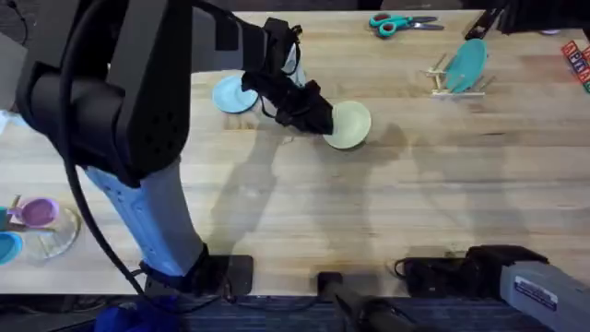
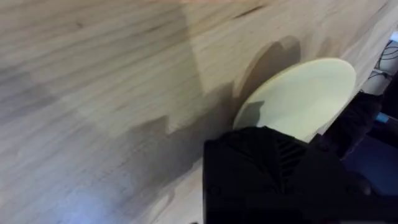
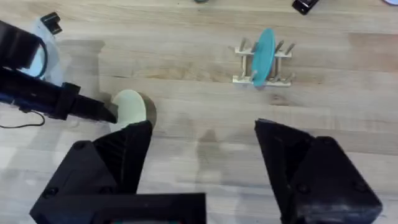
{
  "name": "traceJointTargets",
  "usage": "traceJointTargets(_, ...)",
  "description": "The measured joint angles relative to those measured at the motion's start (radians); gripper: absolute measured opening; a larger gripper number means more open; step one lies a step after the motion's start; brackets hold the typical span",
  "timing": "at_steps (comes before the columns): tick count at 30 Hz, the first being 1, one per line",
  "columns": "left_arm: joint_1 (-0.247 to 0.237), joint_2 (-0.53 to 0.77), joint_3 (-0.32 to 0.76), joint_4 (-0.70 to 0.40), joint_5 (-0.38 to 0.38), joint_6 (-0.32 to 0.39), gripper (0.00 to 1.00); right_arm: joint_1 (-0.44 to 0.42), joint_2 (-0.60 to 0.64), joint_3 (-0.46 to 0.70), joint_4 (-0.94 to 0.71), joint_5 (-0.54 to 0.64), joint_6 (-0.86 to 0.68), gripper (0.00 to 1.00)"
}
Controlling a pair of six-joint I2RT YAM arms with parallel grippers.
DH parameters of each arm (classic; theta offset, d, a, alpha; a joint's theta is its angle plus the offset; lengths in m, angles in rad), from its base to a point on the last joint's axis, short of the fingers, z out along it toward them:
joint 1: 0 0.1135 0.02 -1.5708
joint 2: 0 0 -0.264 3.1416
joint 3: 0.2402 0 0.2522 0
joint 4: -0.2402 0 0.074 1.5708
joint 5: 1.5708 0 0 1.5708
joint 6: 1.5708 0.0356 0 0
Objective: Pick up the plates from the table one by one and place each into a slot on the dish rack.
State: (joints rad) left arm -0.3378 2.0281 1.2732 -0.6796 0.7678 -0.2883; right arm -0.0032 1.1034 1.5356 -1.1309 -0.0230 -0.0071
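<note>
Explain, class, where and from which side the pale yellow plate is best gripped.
Grip the pale yellow plate by its thin rim on the side facing the left tool, which already sits there. It seems tilted, that edge raised off the table, letting a finger slip beneath.

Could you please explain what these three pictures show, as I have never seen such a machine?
It is a robot with two arms at a wooden table. One picture looks down from above; the other two come from cameras on each wrist. The left gripper is at the edge of a pale yellow plate, apparently gripping it. A light blue plate lies nearby. The dish rack already holds a teal plate. The right gripper is open, holding nothing. Scissors lie at the far edge.
</note>
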Motion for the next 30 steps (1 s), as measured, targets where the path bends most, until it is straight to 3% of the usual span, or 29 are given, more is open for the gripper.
traceJointTargets(10, 0.0, 0.0, 0.0, 0.0, -0.001, 0.0, 0.042, 0.0, 0.0, 0.0, -0.01, -0.004, 0.0, 0.995)
traceJointTargets(17, 0.0, 0.0, 0.0, 0.0, -0.001, 0.0, 0.043, -0.001, 0.016, 0.001, -0.016, -0.095, 0.001, 0.993)
traceJointTargets(30, 0.0, 0.0, 0.0, 0.01, -0.001, 0.0, 0.042, -0.001, 0.306, 0.003, -0.025, -0.264, 0.004, 0.995)
